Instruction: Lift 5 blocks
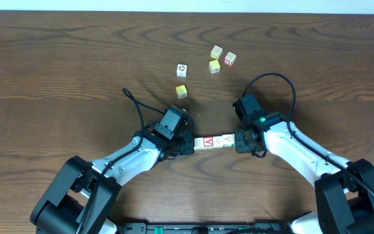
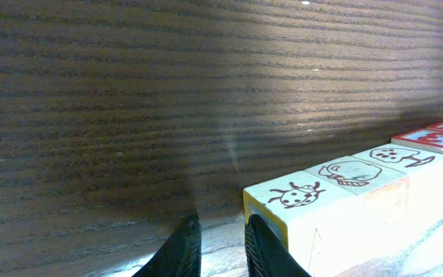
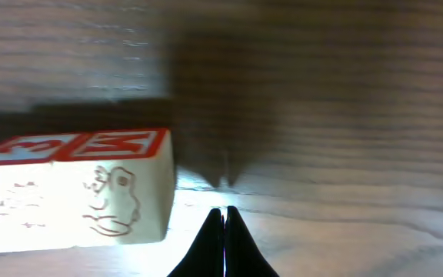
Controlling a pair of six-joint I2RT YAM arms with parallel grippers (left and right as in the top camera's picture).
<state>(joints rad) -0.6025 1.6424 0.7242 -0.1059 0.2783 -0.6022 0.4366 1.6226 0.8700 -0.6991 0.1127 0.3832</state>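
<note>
Overhead showed the blocks (image 1: 213,141) lying end to end in one row on the table (image 1: 57,78), between the left gripper (image 1: 186,144) and the right gripper (image 1: 239,141), probably so both arms could squeeze the row from its ends and raise it whole. The left gripper's fingers (image 2: 187,250) stood narrowly apart with nothing between them, one right at the end of the ladybug block (image 2: 298,204). The right gripper's fingers were pressed together, empty, just beside the red-topped end; contact was unclear. Bare wood surrounded the row. The yellow cubes (image 1: 181,91) and loose picture cubes (image 1: 217,51) sat well apart beyond it, short of the far edge
</note>
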